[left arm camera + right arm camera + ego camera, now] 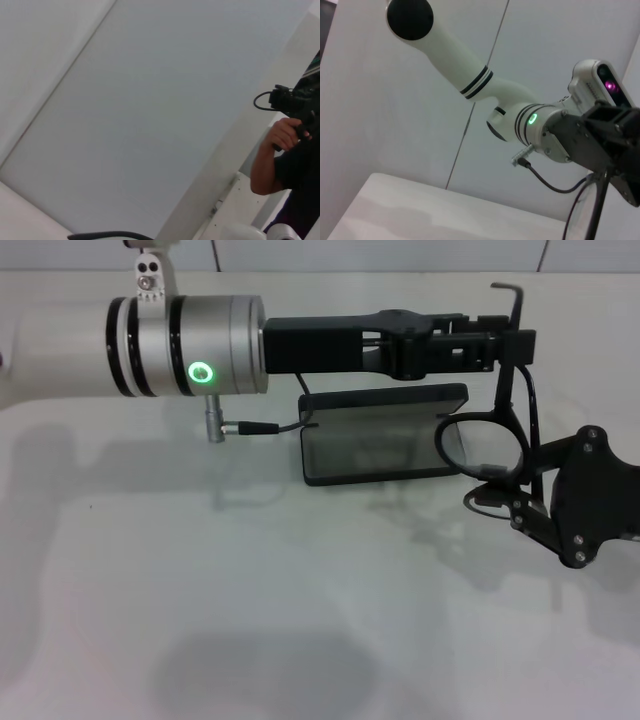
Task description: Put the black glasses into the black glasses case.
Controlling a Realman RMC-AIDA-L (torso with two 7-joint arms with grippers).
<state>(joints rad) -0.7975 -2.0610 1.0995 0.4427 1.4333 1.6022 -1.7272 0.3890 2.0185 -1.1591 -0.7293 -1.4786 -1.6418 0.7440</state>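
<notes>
Head view: the case (385, 435) lies open on the table (250, 620), at the far centre, lid tilted back and its dark lining bare. The glasses (490, 445) hang in the air just right of the case, clear of the table, between both grippers.

The left gripper (500, 340) reaches across from the left, above the case, its fingers part open at the upper part of the frame, near a temple that sticks upward. The right gripper (520, 502) comes in from the right edge and meets the lower rim of the lens; whether its fingers pinch the frame or merely touch it cannot be told. The right wrist view shows the left arm (470, 70) and thin frame parts (592, 210) close to the lens.

Progress, as a judgement: the case is open and the glasses are lifted, so the early steps appear done. Remaining: bring the glasses over the lining, lower them in, and release. The temples seem unfolded, which may hinder fit.
</notes>
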